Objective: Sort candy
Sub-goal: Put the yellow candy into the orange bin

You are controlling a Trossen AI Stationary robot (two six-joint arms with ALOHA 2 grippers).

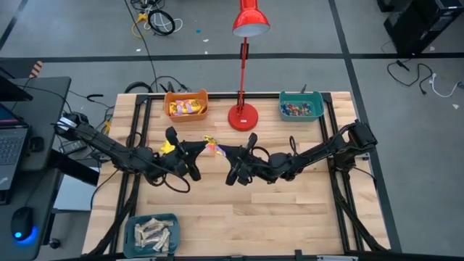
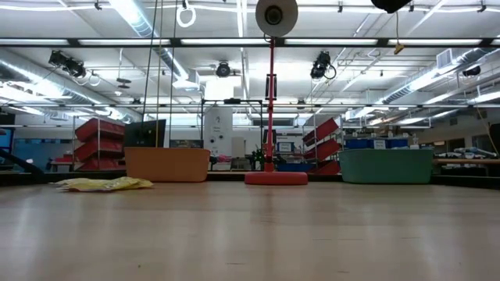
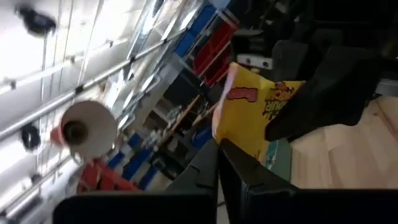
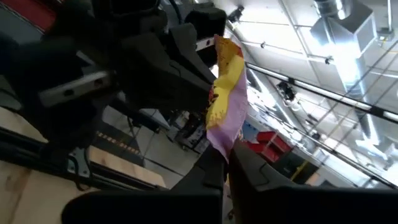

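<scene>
A yellow and purple candy packet (image 1: 212, 147) hangs in the air over the middle of the table, between my two grippers. My left gripper (image 1: 201, 149) is shut on its left end and my right gripper (image 1: 224, 151) on its right end. The left wrist view shows the packet's yellow printed face (image 3: 249, 106); the right wrist view shows its yellow and purple side (image 4: 224, 93). A second yellow packet (image 1: 167, 148) lies flat on the table beside my left arm and also shows in the low view (image 2: 101, 183). My left gripper (image 3: 219, 158) pinches the packet's edge (image 3: 231, 138) between its two fingers, coming level from the table's left. The packet is lifted clear of the table. My right gripper (image 4: 227, 163) pinches the packet's purple end (image 4: 221, 140) between its two fingers, coming level from the table's right. The packet stands out past the fingertips towards the other gripper.
At the far edge stand an orange bin (image 1: 186, 105) with yellow packets, a red desk lamp (image 1: 243, 116), and a teal bin (image 1: 301, 107) with small coloured pieces. A teal bin (image 1: 151, 233) of beige bars sits at the near left corner. Bare wood lies in front of both arms.
</scene>
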